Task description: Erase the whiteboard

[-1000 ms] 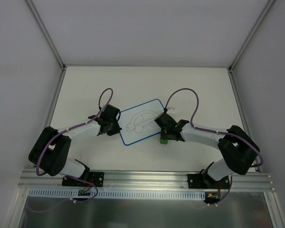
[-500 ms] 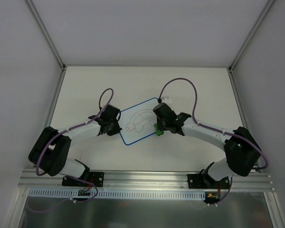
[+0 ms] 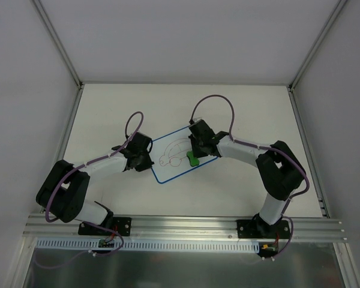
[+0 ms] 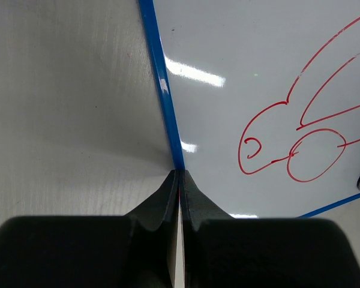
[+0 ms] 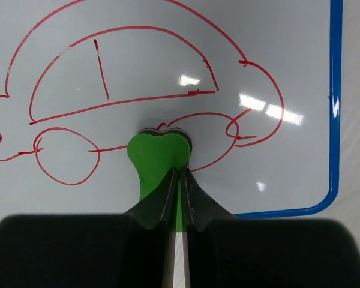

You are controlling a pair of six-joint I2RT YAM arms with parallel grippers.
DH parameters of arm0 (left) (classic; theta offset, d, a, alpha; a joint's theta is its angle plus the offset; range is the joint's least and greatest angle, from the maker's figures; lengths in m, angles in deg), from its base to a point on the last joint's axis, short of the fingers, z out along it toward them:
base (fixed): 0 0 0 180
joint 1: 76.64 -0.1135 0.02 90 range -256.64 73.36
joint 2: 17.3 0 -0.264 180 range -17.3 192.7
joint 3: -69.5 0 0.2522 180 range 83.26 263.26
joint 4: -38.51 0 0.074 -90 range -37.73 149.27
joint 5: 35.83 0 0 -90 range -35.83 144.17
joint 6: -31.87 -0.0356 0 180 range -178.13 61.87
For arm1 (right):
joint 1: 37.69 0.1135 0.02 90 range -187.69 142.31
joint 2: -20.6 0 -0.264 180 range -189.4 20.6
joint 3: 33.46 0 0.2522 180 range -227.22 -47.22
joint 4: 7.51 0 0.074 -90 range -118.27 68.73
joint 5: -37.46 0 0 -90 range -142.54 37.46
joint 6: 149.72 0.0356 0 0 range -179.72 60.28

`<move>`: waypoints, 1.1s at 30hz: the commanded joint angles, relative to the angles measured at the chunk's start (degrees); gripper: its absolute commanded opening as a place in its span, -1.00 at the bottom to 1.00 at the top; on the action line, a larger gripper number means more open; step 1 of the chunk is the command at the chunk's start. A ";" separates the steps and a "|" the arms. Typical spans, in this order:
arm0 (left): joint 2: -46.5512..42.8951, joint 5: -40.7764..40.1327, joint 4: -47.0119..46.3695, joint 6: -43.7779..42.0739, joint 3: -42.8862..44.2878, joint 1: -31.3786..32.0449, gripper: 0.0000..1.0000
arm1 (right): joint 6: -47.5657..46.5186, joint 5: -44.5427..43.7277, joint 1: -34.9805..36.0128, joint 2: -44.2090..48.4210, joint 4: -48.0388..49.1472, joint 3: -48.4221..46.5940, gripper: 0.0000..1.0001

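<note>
Right pincer (image 5: 179, 172) is clamping the green eraser (image 5: 158, 151) onto the whiteboard's (image 5: 276, 36) red car (image 5: 102, 69). We are seeing the left pincer (image 4: 180, 175), closed, touching its blue edge (image 4: 165, 108).

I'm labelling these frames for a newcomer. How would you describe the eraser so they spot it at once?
On the pale table lies a blue-bordered whiteboard bearing a red car drawing. The eraser sits on the board over one of the car's wheels, pinched in the right gripper. It is the only bright green thing there.
</note>
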 commanded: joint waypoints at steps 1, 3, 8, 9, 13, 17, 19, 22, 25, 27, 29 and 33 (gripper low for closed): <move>1.81 0.59 6.67 -1.36 -1.83 1.38 -1.00 | -2.80 3.72 -1.21 -0.63 3.17 0.09 -0.85; 1.72 0.59 6.67 -1.45 -1.74 1.55 -1.00 | -4.12 3.46 -1.56 -0.54 3.26 0.36 -0.64; 1.63 0.59 6.58 -1.54 -1.65 1.73 -1.00 | -4.39 3.29 -1.83 2.18 1.86 0.45 0.12; 1.63 0.50 6.67 -1.54 -1.56 1.73 -1.00 | -4.21 3.46 -1.66 2.70 1.59 0.36 0.15; 1.81 0.50 6.58 -1.54 -1.48 1.91 -1.00 | -4.38 4.08 -0.78 2.89 1.59 0.18 0.25; 1.63 0.24 6.58 -1.63 -1.65 1.91 -1.00 | -6.75 6.71 -0.07 1.66 2.12 0.01 0.27; 1.54 0.24 6.58 -1.63 -1.74 1.99 -1.00 | -7.46 7.24 0.19 1.04 2.03 -0.17 0.28; 1.72 0.15 6.58 -1.63 -1.74 1.99 -1.00 | -8.33 7.24 0.54 0.16 1.94 -0.35 0.28; 1.72 0.15 6.67 -1.54 -1.74 1.99 -1.00 | -9.39 7.07 0.81 -0.89 1.59 -0.70 0.26; 1.72 0.15 6.67 -1.54 -1.74 2.08 -1.00 | -9.83 6.89 1.24 -1.42 1.50 -0.96 0.22; 1.72 0.15 6.58 -1.54 -1.74 2.08 -1.00 | -10.01 6.37 1.51 -2.12 1.15 -1.22 0.16; 1.81 0.24 6.58 -1.45 -1.74 2.08 -1.00 | -10.10 5.40 1.86 -3.26 1.06 -1.05 0.09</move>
